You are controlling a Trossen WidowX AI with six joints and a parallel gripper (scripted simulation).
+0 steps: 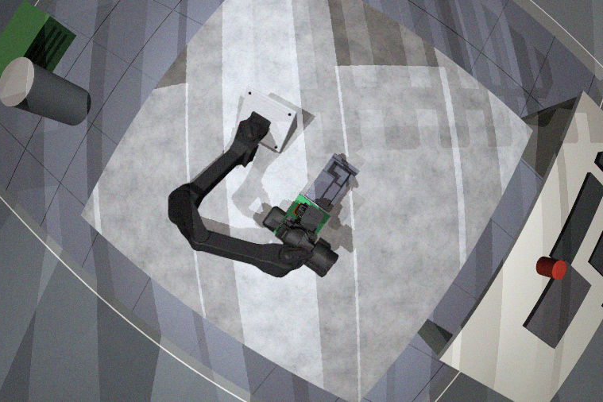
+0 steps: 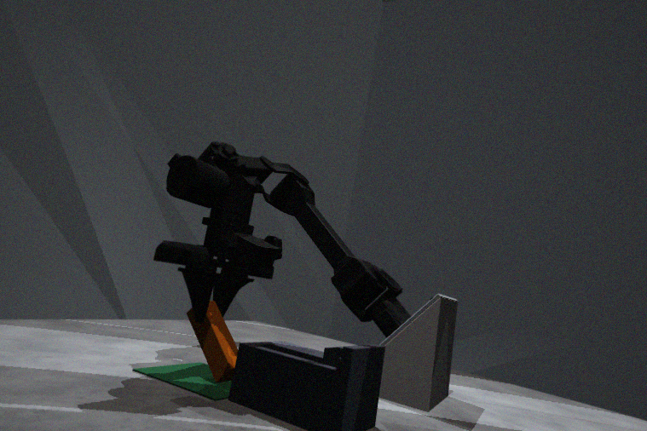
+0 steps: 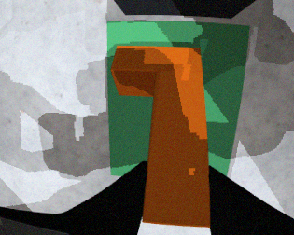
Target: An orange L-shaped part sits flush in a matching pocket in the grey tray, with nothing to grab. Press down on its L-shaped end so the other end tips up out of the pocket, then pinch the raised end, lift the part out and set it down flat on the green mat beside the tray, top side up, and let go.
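orange l-shaped part (image 1: 296, 208) (image 2: 219, 345) (image 3: 178, 140) is clamped by its straight end in the gripper (image 1: 303, 222) (image 2: 209, 310) (image 3: 175, 170), tilted, l-shaped end lowest over the green mat (image 1: 311, 203) (image 2: 181, 374) (image 3: 130, 140), near the grey tray (image 1: 323, 187) (image 2: 288, 380) (image 3: 186, 6). grip at the raised end probably follows from the flush pocket; levelling seems needed before release, lest the part drop.

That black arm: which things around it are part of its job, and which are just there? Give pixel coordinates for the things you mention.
Part of the job:
- gripper (image 1: 298, 208) (image 2: 210, 317) (image 3: 175, 170)
- orange part (image 2: 218, 347) (image 3: 176, 140)
- tray (image 1: 327, 187) (image 2: 288, 382)
- green mat (image 1: 322, 220) (image 2: 181, 374) (image 3: 130, 140)

Seemingly just there:
- red knob (image 1: 550, 268)
- grey cylinder (image 1: 56, 97)
- green box (image 1: 15, 37)
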